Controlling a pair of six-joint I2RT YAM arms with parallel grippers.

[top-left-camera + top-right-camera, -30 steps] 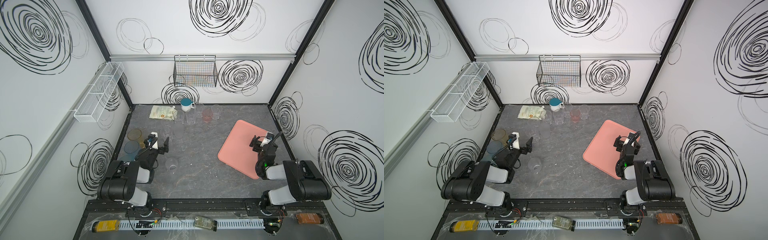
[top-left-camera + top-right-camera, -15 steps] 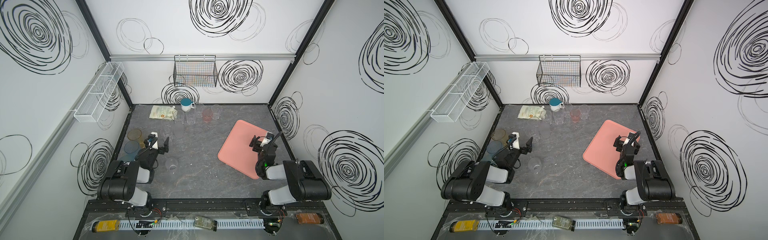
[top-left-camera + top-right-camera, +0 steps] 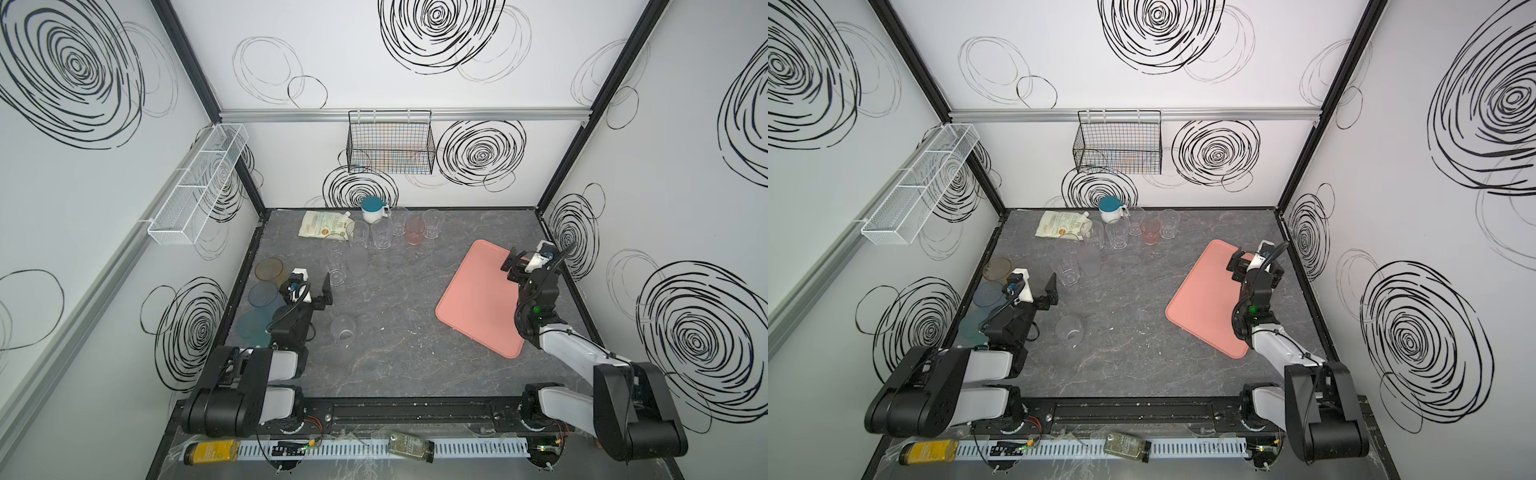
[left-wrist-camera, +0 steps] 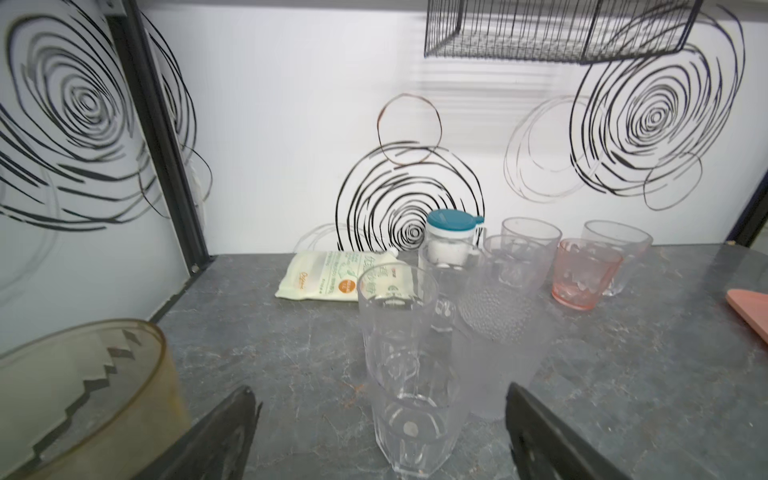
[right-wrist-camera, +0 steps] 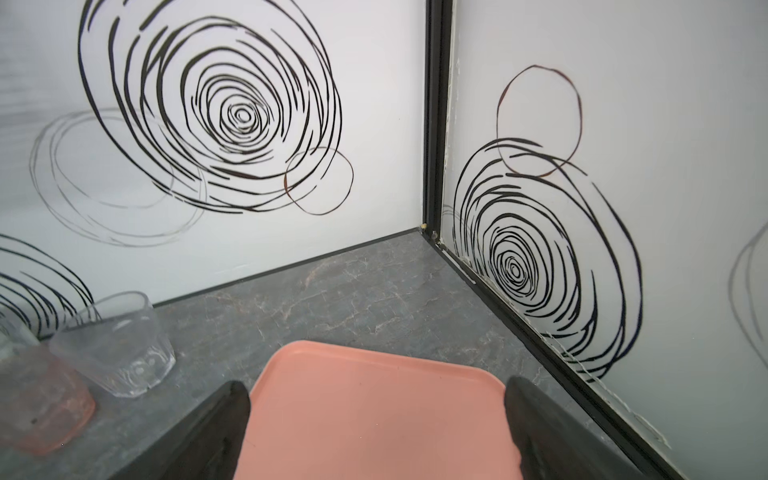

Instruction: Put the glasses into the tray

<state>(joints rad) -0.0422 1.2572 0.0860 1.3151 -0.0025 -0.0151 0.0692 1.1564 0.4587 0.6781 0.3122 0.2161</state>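
- The left gripper (image 4: 380,390) has its two dark fingers (image 4: 216,440) spread wide apart. They grip nothing.
- In the left wrist view a tall clear glass (image 4: 405,374) stands upright in line with the gap between those fingers, with bare table showing on either side of it. The fingers do not touch it.
- A frosted glass (image 4: 494,332) stands just beside the tall one, and an amber glass (image 4: 83,395) sits close outside one of the fingers.
- In a top view the left gripper (image 3: 318,291) is at the left side of the table (image 3: 395,365), next to the amber glass (image 3: 269,269), a blue glass (image 3: 262,294) and a teal glass (image 3: 253,324).
- A lone clear glass (image 3: 343,328) stands nearer the front of the table, apart from the fingers.
- The right gripper (image 5: 376,384) is also spread wide, and its fingers (image 5: 552,432) hold nothing. It is over the far end of the pink tray (image 5: 374,436); I cannot tell whether it touches the tray.
- The tray (image 3: 478,307) lies flat on the right side of the table, turned at an angle.
- A pink glass (image 3: 414,231) and several clear ones stand by the back wall near a white mug (image 3: 372,210) and a pouch (image 3: 326,224). All of them are on the table, well apart from the tray.
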